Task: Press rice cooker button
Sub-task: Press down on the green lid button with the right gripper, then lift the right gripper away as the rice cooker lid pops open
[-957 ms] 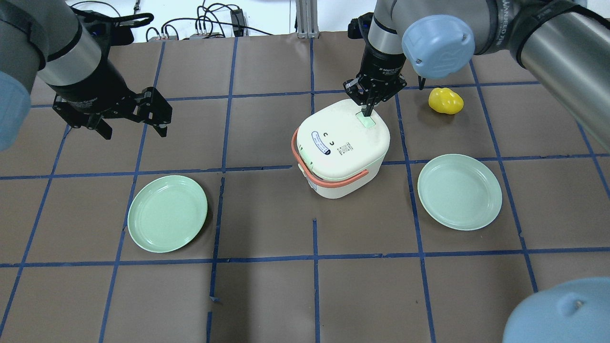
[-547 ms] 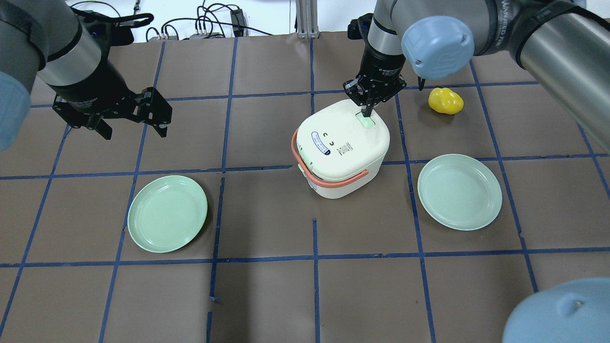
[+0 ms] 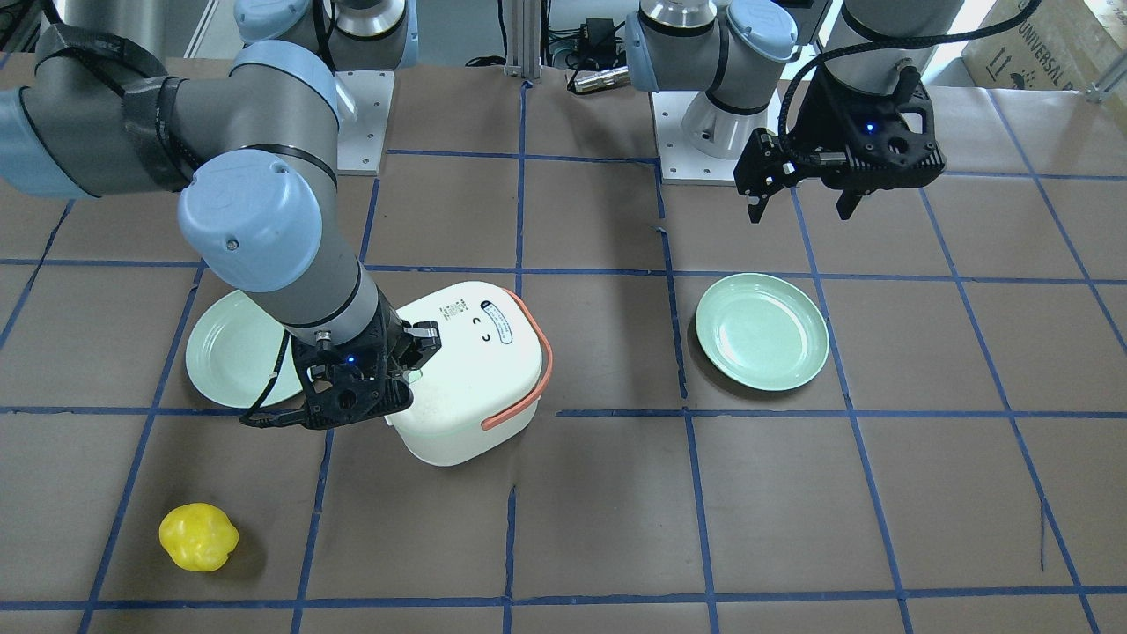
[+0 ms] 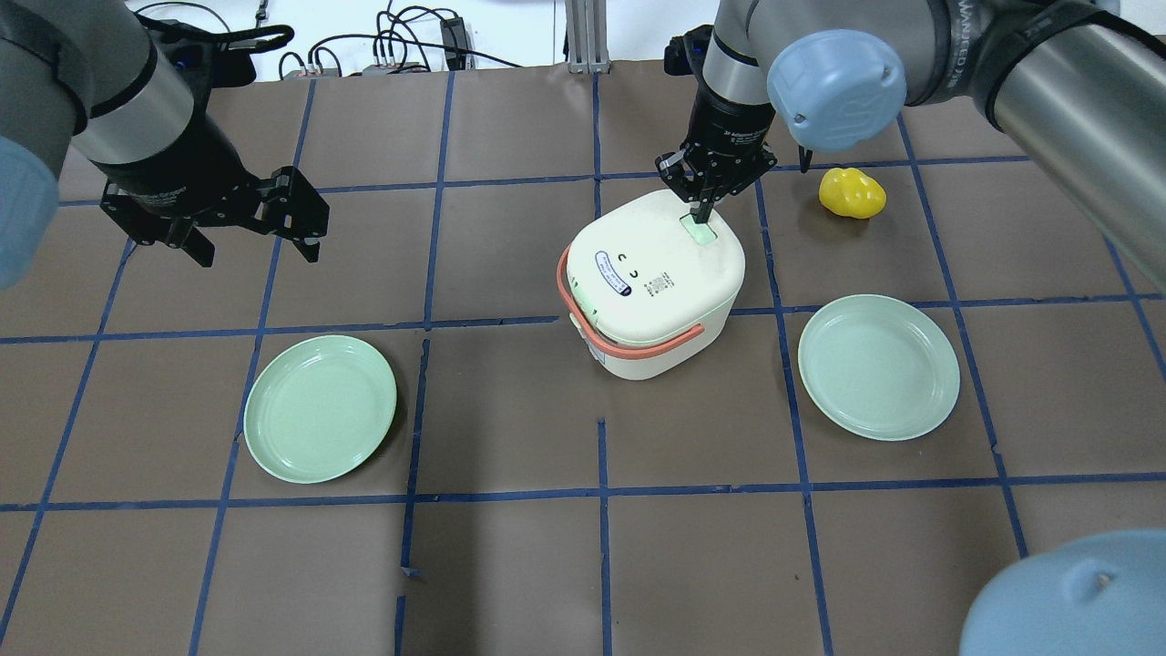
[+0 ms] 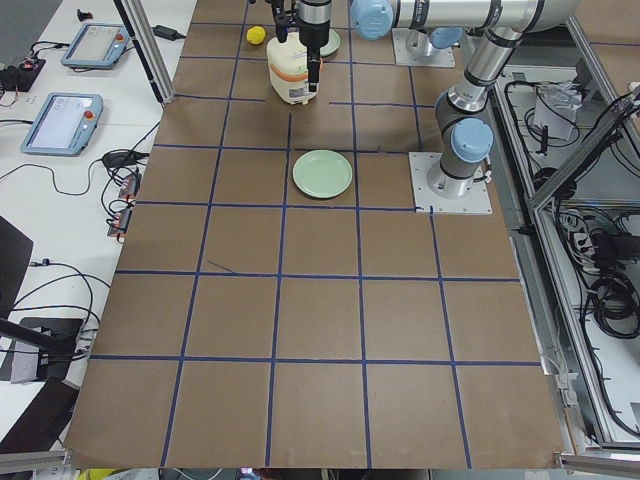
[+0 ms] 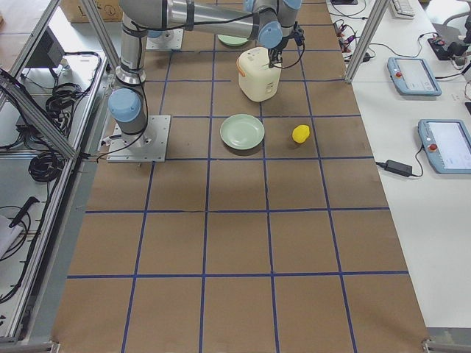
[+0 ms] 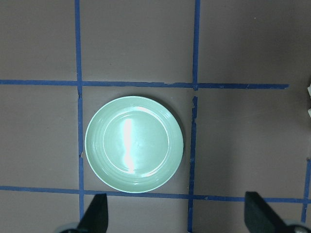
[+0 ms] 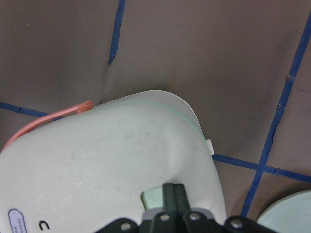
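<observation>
The white rice cooker (image 4: 651,282) with a salmon-orange handle stands mid-table, lid closed; it also shows in the front view (image 3: 467,370) and the right wrist view (image 8: 107,165). A pale green button (image 4: 700,231) sits at the lid's far right corner. My right gripper (image 4: 700,217) is shut, its fingertips together and pointing down onto that button (image 8: 151,197). My left gripper (image 4: 250,244) is open and empty, hovering well to the left of the cooker, its fingers (image 7: 97,213) above a green plate.
One mint-green plate (image 4: 320,407) lies front left, another (image 4: 878,366) right of the cooker. A yellow lumpy object (image 4: 852,193) lies at the far right, close to my right arm. Brown paper with blue tape lines covers the table.
</observation>
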`<state>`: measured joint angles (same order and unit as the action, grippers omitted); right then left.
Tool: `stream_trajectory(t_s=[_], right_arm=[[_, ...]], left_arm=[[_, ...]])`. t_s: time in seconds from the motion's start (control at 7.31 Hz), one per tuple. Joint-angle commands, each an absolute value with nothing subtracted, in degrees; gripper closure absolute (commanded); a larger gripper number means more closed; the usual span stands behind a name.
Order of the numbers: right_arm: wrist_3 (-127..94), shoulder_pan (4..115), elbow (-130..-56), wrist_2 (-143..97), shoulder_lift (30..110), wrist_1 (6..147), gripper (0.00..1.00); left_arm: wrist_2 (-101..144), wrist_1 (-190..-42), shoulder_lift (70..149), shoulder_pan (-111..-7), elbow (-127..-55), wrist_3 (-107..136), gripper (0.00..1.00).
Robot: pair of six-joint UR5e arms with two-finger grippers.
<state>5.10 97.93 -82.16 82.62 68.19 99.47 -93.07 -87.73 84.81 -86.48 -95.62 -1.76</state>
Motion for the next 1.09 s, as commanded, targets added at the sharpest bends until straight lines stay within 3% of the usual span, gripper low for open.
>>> stream_trajectory(t_s=[0.0, 0.41, 0.68, 0.82, 0.96], right_arm=[[5.1, 98.17, -82.0, 82.79, 69.51, 98.71, 0.91], [5.1, 98.09, -80.96, 83.32, 71.45, 95.03, 0.88], [5.18, 97.74, -76.84, 84.02, 73.37, 92.56, 0.26], [5.88, 97.73, -75.25, 88.2, 74.26, 92.03, 0.01], [5.8, 96.86, -74.28, 91.29, 74.88, 91.93, 0.0]], left_arm=[[-93.08, -87.8, 84.81, -86.48, -95.62, -1.76, 0.0], [-93.08, -87.71, 84.81, -86.48, -95.62, -1.76, 0.0], [-93.08, -87.71, 84.81, -86.48, -95.62, -1.76, 0.0], [-93.08, -87.71, 84.81, -86.48, -95.62, -1.76, 0.0], [-93.08, -87.71, 84.81, -86.48, -95.62, -1.76, 0.0]])
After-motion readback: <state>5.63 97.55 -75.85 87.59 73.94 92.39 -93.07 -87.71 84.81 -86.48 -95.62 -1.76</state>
